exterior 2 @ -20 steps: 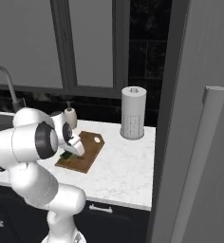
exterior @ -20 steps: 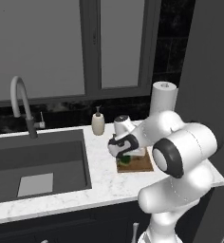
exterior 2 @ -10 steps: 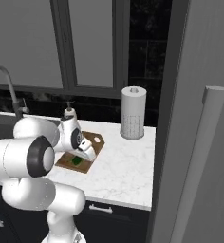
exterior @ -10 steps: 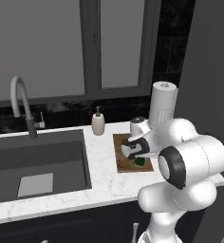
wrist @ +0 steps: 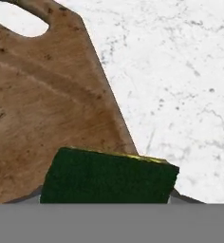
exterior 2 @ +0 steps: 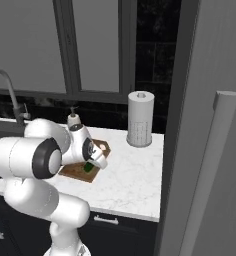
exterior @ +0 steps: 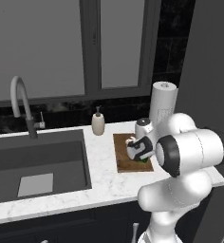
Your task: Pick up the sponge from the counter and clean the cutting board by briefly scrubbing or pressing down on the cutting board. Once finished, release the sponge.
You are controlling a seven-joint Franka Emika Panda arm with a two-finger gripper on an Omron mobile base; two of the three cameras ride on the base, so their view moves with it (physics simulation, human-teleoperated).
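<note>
Arm bent low over the cutting board (exterior: pixel 125 159) beside the sink

The white hand sits over the board's right half on the marble counter (exterior: pixel 102 182), with a sliver of the green sponge (exterior: pixel 143 160) beneath it; the fingers are hidden. A soap dispenser (exterior: pixel 98 123) stands behind, a paper towel roll (exterior: pixel 162 105) right, and the dark sink (exterior: pixel 35 163) and faucet (exterior: pixel 22 104) left

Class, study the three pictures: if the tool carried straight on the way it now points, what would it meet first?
The sponge it carries would meet the cutting board first, near the board's edge beside the counter. How close it already is, I cannot tell.
</note>
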